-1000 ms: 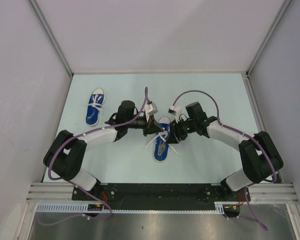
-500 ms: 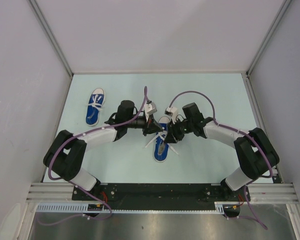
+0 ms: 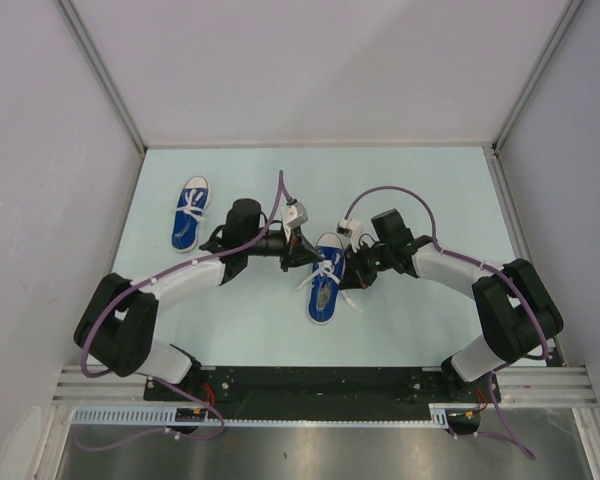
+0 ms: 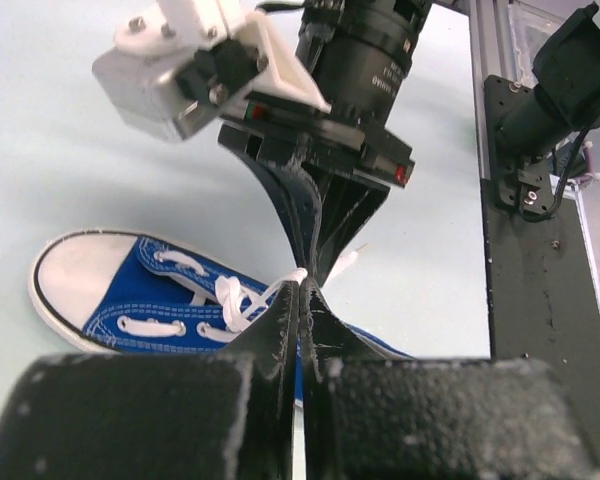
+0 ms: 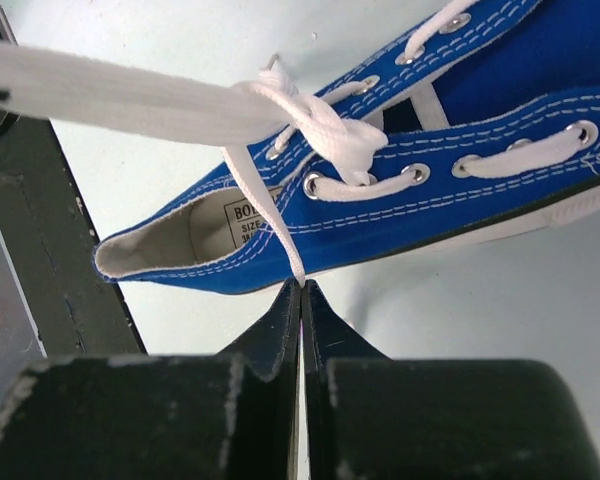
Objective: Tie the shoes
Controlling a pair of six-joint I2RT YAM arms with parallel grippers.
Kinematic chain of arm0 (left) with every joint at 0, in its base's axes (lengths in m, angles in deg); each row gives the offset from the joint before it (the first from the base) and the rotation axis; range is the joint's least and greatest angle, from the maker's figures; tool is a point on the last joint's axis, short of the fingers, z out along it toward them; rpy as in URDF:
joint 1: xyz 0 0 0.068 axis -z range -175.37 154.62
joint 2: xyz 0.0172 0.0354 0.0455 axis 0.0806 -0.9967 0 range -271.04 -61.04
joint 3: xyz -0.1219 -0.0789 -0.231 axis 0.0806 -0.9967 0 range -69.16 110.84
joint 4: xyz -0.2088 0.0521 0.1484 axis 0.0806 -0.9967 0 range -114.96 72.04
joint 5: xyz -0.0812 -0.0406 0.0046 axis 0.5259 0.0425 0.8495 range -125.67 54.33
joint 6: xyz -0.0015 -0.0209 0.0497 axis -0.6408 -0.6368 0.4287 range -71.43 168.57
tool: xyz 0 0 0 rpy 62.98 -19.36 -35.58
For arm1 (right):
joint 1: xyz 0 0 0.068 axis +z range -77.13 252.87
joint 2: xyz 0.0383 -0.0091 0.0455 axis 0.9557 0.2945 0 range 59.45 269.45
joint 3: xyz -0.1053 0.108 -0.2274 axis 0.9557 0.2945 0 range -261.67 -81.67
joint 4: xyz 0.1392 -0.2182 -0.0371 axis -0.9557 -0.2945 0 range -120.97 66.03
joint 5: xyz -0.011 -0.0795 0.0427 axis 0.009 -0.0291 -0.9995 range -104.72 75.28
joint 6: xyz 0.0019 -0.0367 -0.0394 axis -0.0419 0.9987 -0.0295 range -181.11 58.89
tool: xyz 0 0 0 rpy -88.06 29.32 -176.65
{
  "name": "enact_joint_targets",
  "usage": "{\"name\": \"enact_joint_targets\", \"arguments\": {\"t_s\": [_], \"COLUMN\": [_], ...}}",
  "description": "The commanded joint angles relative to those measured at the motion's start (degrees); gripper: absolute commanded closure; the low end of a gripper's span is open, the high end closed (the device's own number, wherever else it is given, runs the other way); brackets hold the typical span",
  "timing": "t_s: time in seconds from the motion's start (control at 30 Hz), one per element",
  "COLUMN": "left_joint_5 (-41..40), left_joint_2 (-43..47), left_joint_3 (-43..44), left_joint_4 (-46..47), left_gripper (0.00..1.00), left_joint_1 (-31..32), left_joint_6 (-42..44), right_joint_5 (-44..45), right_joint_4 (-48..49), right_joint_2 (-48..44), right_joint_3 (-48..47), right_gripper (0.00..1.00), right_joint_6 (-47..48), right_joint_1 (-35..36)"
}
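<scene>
Between my two arms lies one of the shoes [image 3: 323,287], a blue sneaker with its white toe cap pointing away from the bases. The other shoe [image 3: 190,214] lies at the back left with its laces in a bow. My left gripper [image 3: 305,254] is at the middle shoe's left side, shut on a white lace [image 4: 242,300] that runs from the eyelets to its tips [image 4: 302,285]. At the shoe's right side, my right gripper [image 3: 348,272] is shut on the other lace end [image 5: 265,205], pinched at the tips [image 5: 302,283]. A half knot [image 5: 332,138] sits over the tongue.
The pale blue table [image 3: 430,180] is walled by white panels at the back and both sides. A black base rail [image 3: 320,382] runs along the near edge. Purple cables [image 3: 390,192] arc above both wrists.
My right gripper has closed on the lace end beside the middle shoe. My left arm has shifted slightly up and left, its gripper staying shut on its lace.
</scene>
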Motion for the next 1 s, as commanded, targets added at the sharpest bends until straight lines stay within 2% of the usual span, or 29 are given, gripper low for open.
{"name": "enact_joint_targets", "arguments": {"t_s": [0.0, 0.2, 0.33, 0.67, 0.87, 0.97], "left_joint_5": [1.1, -1.9, -4.4, -11.9, -12.1, -12.2], "left_joint_2": [3.9, 3.5, 1.8, -7.1, -9.0, -10.8], "left_joint_3": [-1.1, -1.0, -1.6, 3.3, 4.2, 6.0], "left_joint_4": [-2.0, -13.9, -15.1, -20.6, -22.0, -25.7], "left_gripper": [1.0, 1.0, 1.0, 1.0, 1.0, 1.0], "left_joint_1": [-1.5, -2.4, -2.6, -2.6, -2.1, -1.4], "left_joint_6": [1.5, 9.2, 10.7, 7.7, 7.6, 8.6], "right_joint_5": [-1.1, -1.1, -1.2, -1.7, -2.0, -2.2], "right_joint_4": [-2.1, -3.5, -4.0, -2.6, -2.7, -2.2], "right_joint_2": [-2.0, -1.7, -1.6, -1.2, -1.3, -1.1], "right_joint_3": [0.0, 0.0, -0.1, -0.2, -0.4, -0.8], "right_gripper": [1.0, 1.0, 1.0, 1.0, 1.0, 1.0], "right_joint_6": [1.3, 1.8, 1.2, -1.7, -2.0, -2.4], "right_joint_1": [-0.7, -2.2, -3.2, -5.4, -6.0, -6.0]}}
